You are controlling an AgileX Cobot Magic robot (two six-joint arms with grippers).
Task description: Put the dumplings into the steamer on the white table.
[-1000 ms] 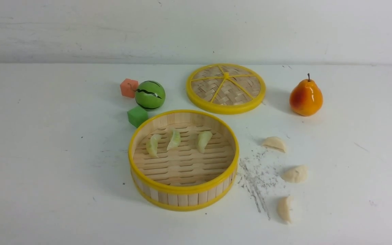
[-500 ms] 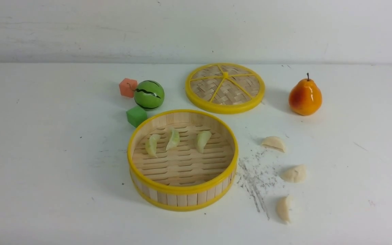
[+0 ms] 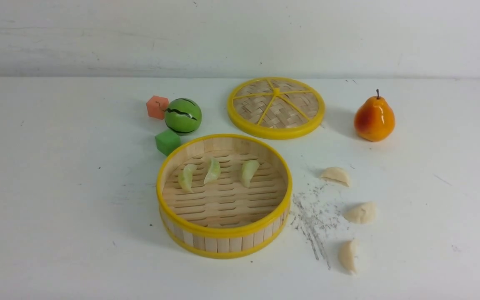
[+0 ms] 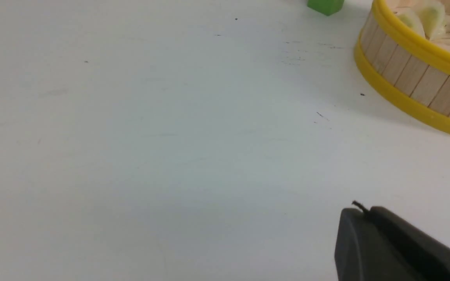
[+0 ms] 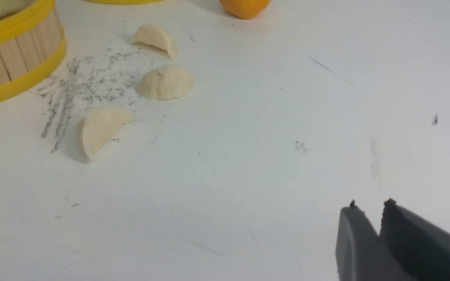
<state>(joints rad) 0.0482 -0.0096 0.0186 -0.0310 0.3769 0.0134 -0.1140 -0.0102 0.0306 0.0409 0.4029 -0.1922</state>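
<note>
While three green dumplings (image 3: 214,171) sit inside the steamer (image 3: 224,231), three cream dumplings (image 3: 361,212) lie on the white table (image 3: 56,208) at its three o'clock. The left gripper (image 4: 359,212) is pinched tight, holding nothing. The right gripper (image 5: 367,212) has a small gap, holding nothing.

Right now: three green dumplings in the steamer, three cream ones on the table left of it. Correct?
Not quite. The three cream dumplings lie on the table to the right of the steamer, as the front view shows. Three green dumplings are in it.
</note>
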